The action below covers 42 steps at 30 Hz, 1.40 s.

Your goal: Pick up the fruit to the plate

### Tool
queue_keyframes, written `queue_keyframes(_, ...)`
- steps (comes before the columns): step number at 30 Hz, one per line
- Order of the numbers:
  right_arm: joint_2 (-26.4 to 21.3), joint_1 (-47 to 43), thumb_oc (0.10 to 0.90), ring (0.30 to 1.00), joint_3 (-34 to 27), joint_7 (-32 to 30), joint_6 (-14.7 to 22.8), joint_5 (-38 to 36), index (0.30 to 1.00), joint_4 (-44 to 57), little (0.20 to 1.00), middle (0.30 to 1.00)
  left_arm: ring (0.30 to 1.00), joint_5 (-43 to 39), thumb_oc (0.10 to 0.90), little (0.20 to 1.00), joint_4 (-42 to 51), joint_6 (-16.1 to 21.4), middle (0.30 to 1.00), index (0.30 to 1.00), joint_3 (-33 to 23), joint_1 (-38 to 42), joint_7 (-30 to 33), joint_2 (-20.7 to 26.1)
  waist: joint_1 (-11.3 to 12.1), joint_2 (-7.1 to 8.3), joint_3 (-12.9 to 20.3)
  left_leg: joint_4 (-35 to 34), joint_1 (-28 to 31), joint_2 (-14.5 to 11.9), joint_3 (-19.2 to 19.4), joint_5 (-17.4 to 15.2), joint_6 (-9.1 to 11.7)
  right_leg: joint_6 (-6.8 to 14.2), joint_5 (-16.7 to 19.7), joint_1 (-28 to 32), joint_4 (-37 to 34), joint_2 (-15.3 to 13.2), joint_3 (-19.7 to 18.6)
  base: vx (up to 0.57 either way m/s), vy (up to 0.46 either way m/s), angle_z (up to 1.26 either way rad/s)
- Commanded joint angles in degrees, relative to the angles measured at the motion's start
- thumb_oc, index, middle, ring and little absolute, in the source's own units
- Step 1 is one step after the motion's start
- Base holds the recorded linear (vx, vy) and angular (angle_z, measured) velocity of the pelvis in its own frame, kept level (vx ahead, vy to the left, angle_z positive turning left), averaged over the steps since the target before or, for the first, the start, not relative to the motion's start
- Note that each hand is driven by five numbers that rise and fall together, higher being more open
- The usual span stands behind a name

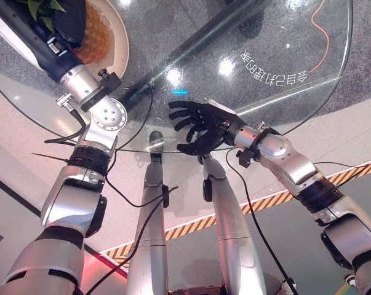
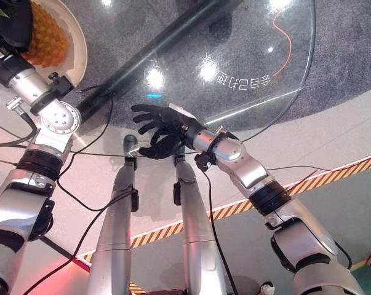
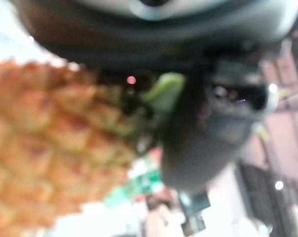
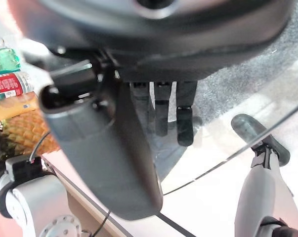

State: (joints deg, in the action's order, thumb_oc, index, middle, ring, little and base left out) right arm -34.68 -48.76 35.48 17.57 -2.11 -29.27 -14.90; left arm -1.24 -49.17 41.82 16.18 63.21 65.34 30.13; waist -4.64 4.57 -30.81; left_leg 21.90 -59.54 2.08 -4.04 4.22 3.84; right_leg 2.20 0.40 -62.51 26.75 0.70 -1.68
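Under my left hand [image 1: 67, 24] the pineapple [image 1: 94, 38] rests on the plate [image 1: 120, 46]; whether those fingers grip it I cannot tell. Placing looks nearly done; next, release. My right hand [image 1: 203, 126] hovers over the glass desk [image 1: 283, 37], fingers spread.

white characters on the glass table [image 1: 296, 37], upside down, unreadable.

Pineapple [image 1: 96, 37] on white plate [image 1: 119, 46], right hand [image 1: 203, 126] spread over glass table [image 1: 283, 37]
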Motion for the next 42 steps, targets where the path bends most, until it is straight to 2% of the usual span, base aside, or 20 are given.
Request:
queue_keyframes(1,2.61,3.59,0.800,0.900,0.76,-0.17,1.54,-1.78,0.900,2.45,0.900,0.900,0.900,0.97,0.800,0.900,0.32,1.73,0.900,0.900,-0.90,-0.77,0.65,0.99,1.28,0.17,1.02,1.06,3.50,4.61,2.24,-3.50,-1.24,1.84,3.21,2.41,-3.34,3.09,3.38,0.00,0.000,0.00)
queue_keyframes(18,3.40,8.45,0.800,0.900,-0.61,-0.68,1.44,0.15,0.900,5.72,0.900,0.900,0.900,-0.14,0.800,0.900,4.96,0.21,0.900,0.900,-0.70,-8.94,-6.82,0.02,2.24,-1.05,1.02,-1.67,8.83,4.92,2.02,-3.12,-2.04,1.68,3.08,6.89,-4.97,2.64,3.80,0.00,-0.016,0.00)
queue_keyframes(27,3.26,11.22,0.800,0.900,-1.60,0.30,2.46,1.45,0.900,6.14,0.900,0.900,0.900,-3.75,0.800,0.900,6.85,-0.70,0.900,0.900,-1.79,-13.58,-9.78,0.22,2.82,-1.72,1.02,-3.34,11.85,4.90,1.88,-2.75,-2.25,1.66,2.70,9.92,-5.97,2.23,4.20,0.00,-0.027,0.00)
queue_keyframes(42,2.57,13.47,0.800,0.900,-2.68,0.76,2.07,1.63,0.900,7.24,0.900,0.900,0.900,-9.04,0.800,0.900,8.73,-1.12,0.900,0.900,-3.63,-18.40,-16.73,0.79,3.54,-2.46,1.02,-4.96,14.91,4.69,1.83,-2.36,-2.17,1.39,1.97,13.41,-7.14,1.46,4.87,0.00,-0.008,0.00)
